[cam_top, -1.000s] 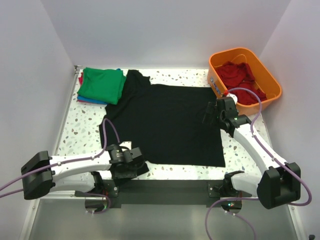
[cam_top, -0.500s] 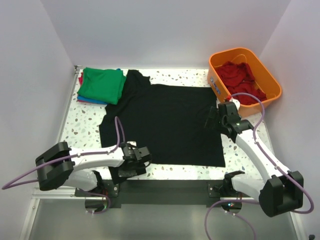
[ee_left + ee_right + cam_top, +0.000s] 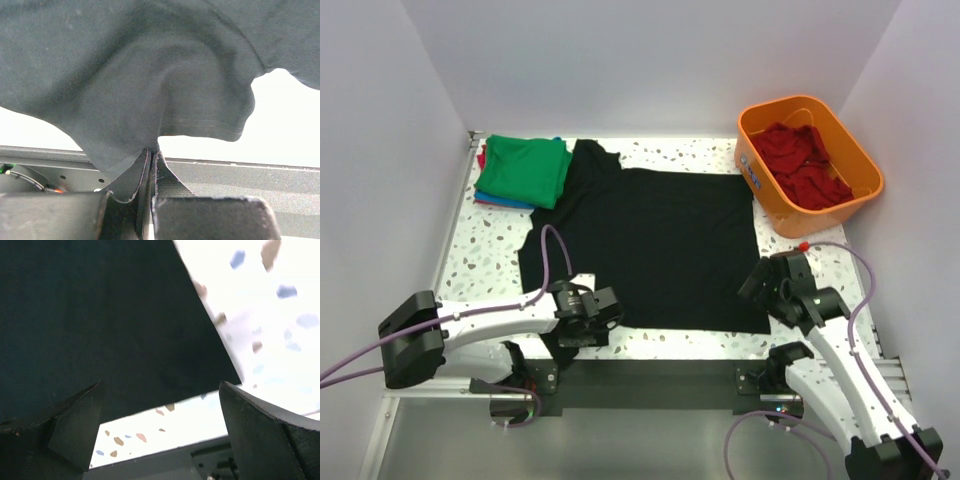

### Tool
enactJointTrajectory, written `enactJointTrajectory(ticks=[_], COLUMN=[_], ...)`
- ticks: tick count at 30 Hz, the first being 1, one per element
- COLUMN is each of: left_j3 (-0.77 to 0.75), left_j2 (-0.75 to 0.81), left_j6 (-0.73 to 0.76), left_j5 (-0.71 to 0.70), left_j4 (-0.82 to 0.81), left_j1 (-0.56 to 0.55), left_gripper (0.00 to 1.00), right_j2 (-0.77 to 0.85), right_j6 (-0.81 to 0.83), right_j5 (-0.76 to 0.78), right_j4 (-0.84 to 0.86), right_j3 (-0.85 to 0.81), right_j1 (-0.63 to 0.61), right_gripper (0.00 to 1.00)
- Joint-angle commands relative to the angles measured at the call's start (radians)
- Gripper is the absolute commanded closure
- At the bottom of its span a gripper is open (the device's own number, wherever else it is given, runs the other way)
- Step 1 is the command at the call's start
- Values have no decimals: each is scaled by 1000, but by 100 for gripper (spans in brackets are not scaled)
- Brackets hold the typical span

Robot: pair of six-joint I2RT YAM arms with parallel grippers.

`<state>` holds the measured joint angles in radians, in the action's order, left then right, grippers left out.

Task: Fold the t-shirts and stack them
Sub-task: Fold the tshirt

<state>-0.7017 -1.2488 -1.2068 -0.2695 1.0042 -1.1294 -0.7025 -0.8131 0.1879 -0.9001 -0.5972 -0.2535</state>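
Note:
A large black t-shirt (image 3: pixel 650 235) lies spread flat across the table. My left gripper (image 3: pixel 592 316) sits at its near left corner, shut on a bunched fold of the black t-shirt (image 3: pixel 150 90); the closed gripper (image 3: pixel 151 151) pinches the hem. My right gripper (image 3: pixel 761 286) hovers open just over the shirt's near right corner (image 3: pixel 220 375), and this gripper (image 3: pixel 161 386) has nothing between its fingers. Folded t-shirts are stacked at the far left, a green one (image 3: pixel 525 168) on top with blue and red edges (image 3: pixel 496 199) under it.
An orange tub (image 3: pixel 866 182) at the far right holds crumpled red t-shirts (image 3: pixel 804 166). Speckled table (image 3: pixel 800 255) shows to the right of the black shirt. A dark rail (image 3: pixel 660 375) runs along the near edge between the arm bases.
My left gripper has closed on the black shirt's near left corner. My right arm has drawn back from the shirt's right edge towards its near right corner, staying open.

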Motion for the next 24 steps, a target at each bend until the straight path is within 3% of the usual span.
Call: enactJointTrajectory(ticks=[1,10,18,22,23,24], left_j3=[-39,-36,-58,-68,-71,-79], left_j2=[38,66,71,83,86,86], left_j6=[35,64,76,88,95,102], left_j5=[-47,-62,-79,-80,-79,-79], left_j4=[11,17,36,42,40,39], left_j1=[-4,14,48,62,65,74], left_gripper=[100,100,100,100,100,100], right_j2=[73,57,-11,4,8,6], right_j6=[-167,-213,-201,-186,-182,-182], right_j5=[-28,-81,-64,-28,-34,-38], right_j4=[-126,-4,168,193,214,222], right_j3=[51,192,263,266,270,273], right_j1=[-4,-3,-3,-4,-3,-4], right_gripper=[1,2,18,46,61,68])
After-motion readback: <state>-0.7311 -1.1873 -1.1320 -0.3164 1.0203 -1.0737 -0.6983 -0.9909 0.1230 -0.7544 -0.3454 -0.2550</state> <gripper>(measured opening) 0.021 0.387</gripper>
